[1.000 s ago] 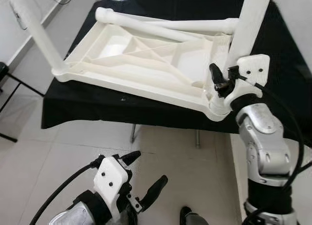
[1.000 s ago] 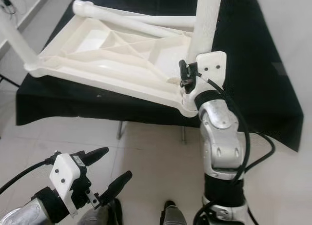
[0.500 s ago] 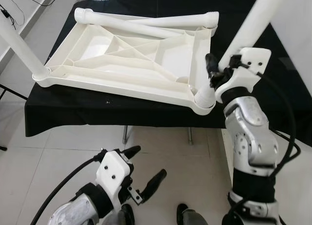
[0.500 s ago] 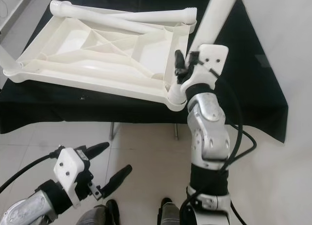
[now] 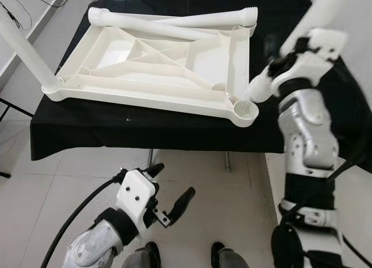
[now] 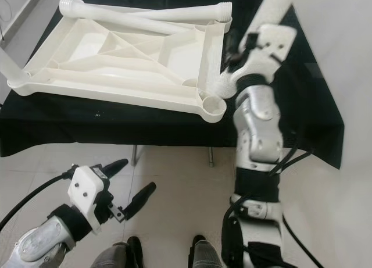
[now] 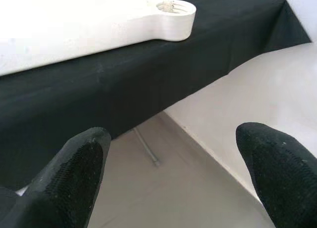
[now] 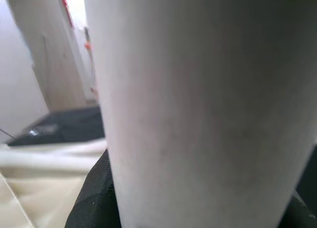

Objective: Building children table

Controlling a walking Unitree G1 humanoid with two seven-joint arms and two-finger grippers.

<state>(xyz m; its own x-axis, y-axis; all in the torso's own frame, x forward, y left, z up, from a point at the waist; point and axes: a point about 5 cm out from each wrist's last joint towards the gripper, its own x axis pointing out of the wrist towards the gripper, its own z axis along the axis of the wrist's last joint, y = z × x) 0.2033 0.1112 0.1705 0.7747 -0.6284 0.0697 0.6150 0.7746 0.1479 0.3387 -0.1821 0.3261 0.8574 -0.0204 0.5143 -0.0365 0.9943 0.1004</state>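
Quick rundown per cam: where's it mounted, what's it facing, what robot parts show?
Left eye: head, looking down at upturned tabletop on black cloth; both arms.
Right eye: same scene; right gripper holds white leg beside empty corner socket.
Left wrist: low, along open left gripper, facing that socket.
Right wrist: against the leg.
Shared: socket corner.

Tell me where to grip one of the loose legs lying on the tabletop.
Grip the upper loose leg mid-shaft, coming down from above with the fingers across its width. It lies flat along the far rim of the upturned tabletop; the round shaft is plain there, while its threaded end should probably stay free for the corner socket.
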